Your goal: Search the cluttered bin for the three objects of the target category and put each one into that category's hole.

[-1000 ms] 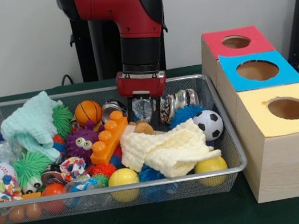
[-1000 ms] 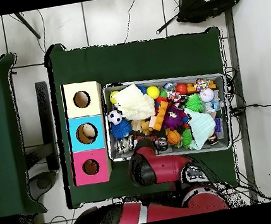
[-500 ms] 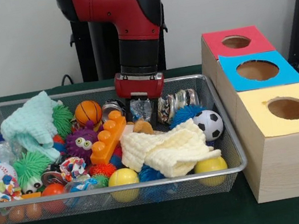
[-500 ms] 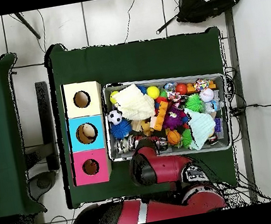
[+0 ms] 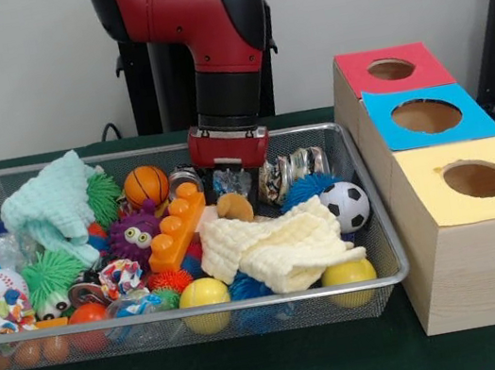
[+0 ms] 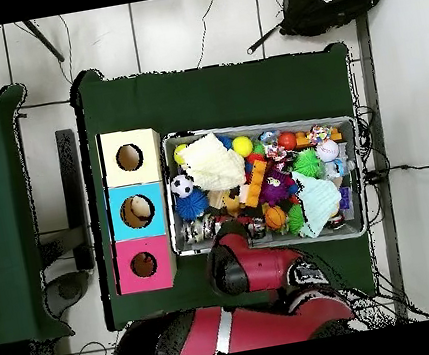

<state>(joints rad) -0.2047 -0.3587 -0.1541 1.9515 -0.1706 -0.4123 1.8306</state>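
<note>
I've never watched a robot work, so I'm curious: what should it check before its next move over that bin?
1. Gripper over the bin: ok, it hangs at the back, beside the cans.
2. Something in its grip: cannot tell, the tip is lost among the clutter.
3. Holes unblocked, red hole, blue hole, yellow hole: ok.
4. All toys in sight: not ok, the cloth lies over some of them.
5. Way from bin to holes: ok, nothing stands between them.
</note>
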